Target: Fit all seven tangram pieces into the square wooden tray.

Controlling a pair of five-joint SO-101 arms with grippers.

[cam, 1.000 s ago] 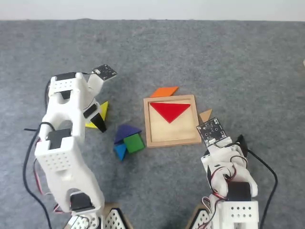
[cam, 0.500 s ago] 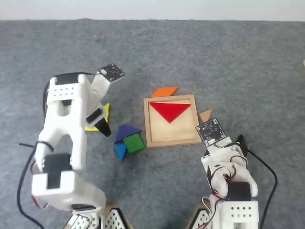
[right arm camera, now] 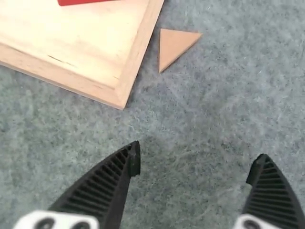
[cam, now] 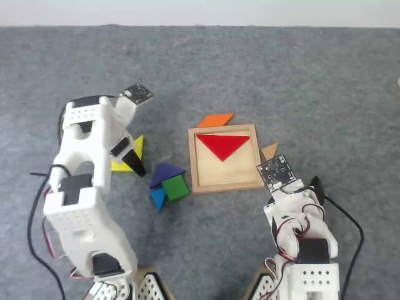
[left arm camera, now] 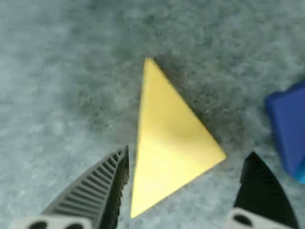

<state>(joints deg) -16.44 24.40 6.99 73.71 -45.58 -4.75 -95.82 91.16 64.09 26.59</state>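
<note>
One yellow triangle (left arm camera: 167, 129) lies beneath the spread left gripper (left arm camera: 188, 153) (half-covered from above).

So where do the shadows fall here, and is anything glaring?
Left wrist view: the yellow triangle throws a dark shadow onto the carpet along one long edge. Right wrist view: a faint shadow lies near the right end effector; the tan triangle casts almost none. High view: even light, no glare on the red triangle or tray.
</note>
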